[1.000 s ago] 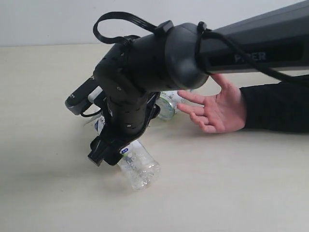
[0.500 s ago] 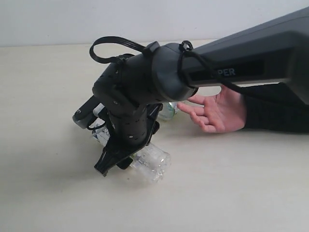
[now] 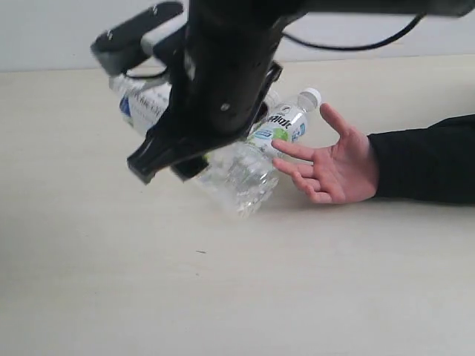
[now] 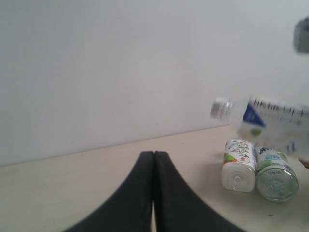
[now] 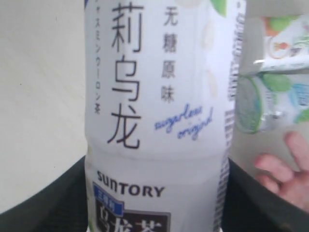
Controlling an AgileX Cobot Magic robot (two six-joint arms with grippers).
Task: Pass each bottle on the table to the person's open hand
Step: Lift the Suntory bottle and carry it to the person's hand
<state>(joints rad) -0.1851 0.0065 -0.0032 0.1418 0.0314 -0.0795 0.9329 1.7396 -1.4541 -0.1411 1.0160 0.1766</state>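
Three small clear plastic bottles are showing. One white-labelled bottle is hanging tilted above the pale cream bench, pinched by the right jaws, while a green-labelled bottle and an orange-and-green-labelled bottle are lying side by side. One bare open hand is resting nearby with fingers spread, and the left jaws are pressing together.

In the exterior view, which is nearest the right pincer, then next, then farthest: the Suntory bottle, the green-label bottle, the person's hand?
1. Suntory bottle: gripped in the right pincer, up in the air.
2. green-label bottle: lying just to its right.
3. person's hand: farther right, palm open.
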